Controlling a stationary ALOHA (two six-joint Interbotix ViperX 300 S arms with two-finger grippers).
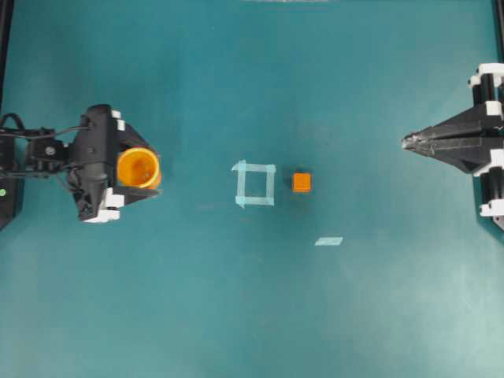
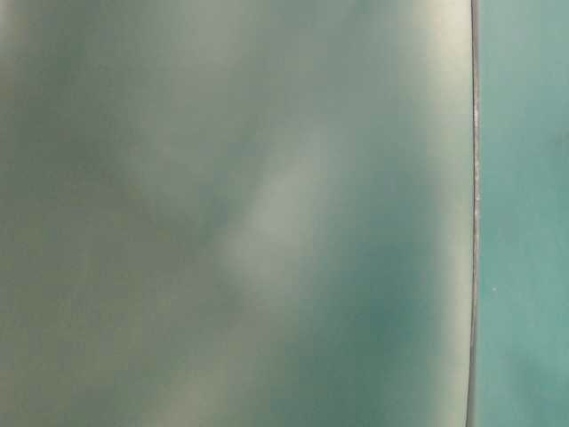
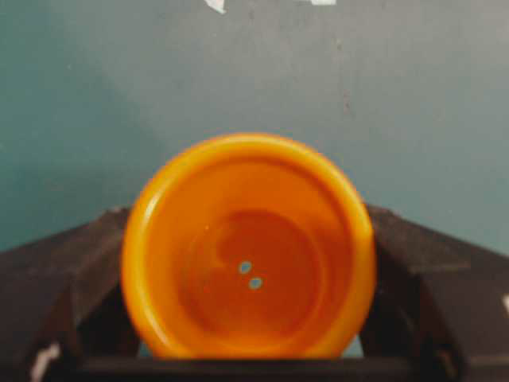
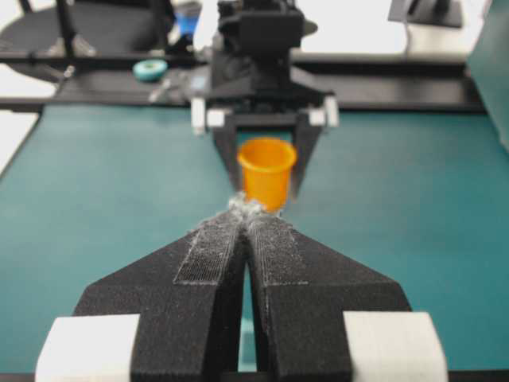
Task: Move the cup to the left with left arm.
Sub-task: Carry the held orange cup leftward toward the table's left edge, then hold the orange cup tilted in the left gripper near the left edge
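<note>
The cup (image 1: 138, 168) sits between the fingers of the left claw (image 1: 146, 168) at the far left of the teal surface (image 1: 252, 315), well apart from the middle. In the overhead view its open mouth faces up, and the claw's black fingers flank it on both sides. The left wrist view looks straight into the cup (image 3: 248, 247), with the two fingers (image 3: 56, 270) pressed against its sides, so the left claw is grasping the cup. From the right wrist view the cup (image 4: 266, 171) stands upright between the fingers of the left arm (image 4: 258, 56); whether it rests on the surface or hangs just above it cannot be told.

The right claw (image 1: 406, 142) is at the right edge, its fingers clenched together with nothing between them; in its own wrist view the padded fingers (image 4: 208, 247) meet at the tips.

Near the middle of the surface lies a square of pale tape (image 1: 254, 183), and just to its right a small orange cube (image 1: 302, 182). A loose strip of tape (image 1: 328, 241) lies below and right of the cube. The table-level view is only a blur of green
</note>
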